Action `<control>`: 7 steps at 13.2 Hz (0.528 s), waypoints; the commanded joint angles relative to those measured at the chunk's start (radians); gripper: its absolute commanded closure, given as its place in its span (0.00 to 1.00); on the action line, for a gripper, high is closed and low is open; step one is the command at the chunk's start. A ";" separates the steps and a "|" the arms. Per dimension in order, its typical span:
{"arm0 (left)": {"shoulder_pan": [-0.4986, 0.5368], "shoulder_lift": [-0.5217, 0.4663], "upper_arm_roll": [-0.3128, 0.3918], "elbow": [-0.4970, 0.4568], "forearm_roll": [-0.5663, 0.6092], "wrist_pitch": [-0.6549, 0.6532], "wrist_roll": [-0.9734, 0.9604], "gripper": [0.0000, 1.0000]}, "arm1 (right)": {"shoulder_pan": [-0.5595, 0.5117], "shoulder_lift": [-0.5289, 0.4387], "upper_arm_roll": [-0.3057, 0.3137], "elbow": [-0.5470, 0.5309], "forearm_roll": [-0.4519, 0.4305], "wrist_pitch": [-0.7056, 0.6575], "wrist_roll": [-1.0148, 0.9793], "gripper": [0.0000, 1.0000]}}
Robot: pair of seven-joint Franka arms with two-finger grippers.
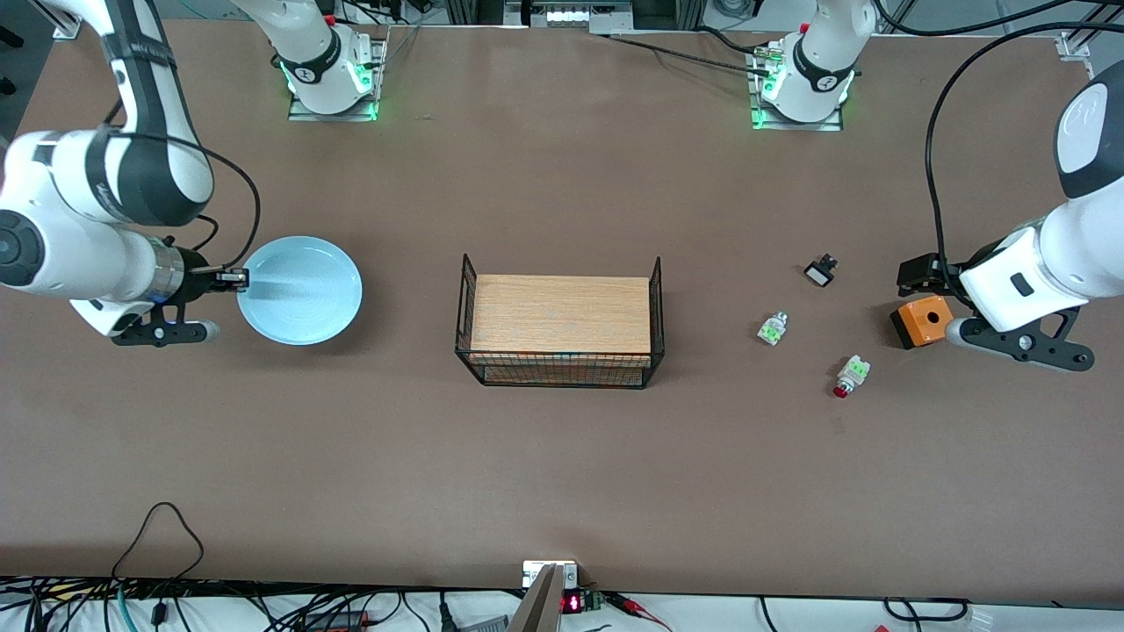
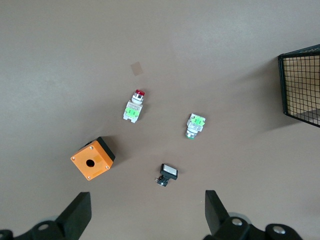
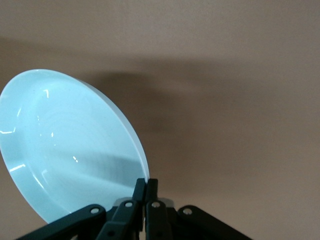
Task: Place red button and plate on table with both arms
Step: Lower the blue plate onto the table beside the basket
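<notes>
While the right gripper stays out of it, pinched shut on the rim of the pale blue plate at the right arm's end of the table, the next pick looks like the left arm's job, going by the layout. In the right wrist view the plate hangs tilted over bare table w/ the jaws closed on its edge, so it seems not fully set down yet.

The left gripper hovers w/ fingers spread wide, holding nothing, over the small parts near the left arm's end. In the left wrist view the red button sits at approx 12 o'clock from the gripper, on its side, long axis running roughly 12-to-6 w/ the red cap pointing away. The orange box lies at approx 11 o'clock, much closer in; the capless white-green part at approx 1 o'clock; a small black switch nearly between the fingers.

In the front view the red button is nearer the camera than the orange box. Left arm is far nearer to it than the right.
</notes>
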 commanded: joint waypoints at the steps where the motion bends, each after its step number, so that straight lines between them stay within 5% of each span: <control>1: 0.001 0.005 -0.002 0.024 -0.017 -0.009 -0.003 0.00 | -0.037 -0.028 0.019 -0.135 0.002 0.129 -0.076 1.00; 7: 0.009 0.000 -0.002 0.023 -0.007 -0.007 0.001 0.00 | -0.096 0.018 0.017 -0.316 0.002 0.436 -0.255 1.00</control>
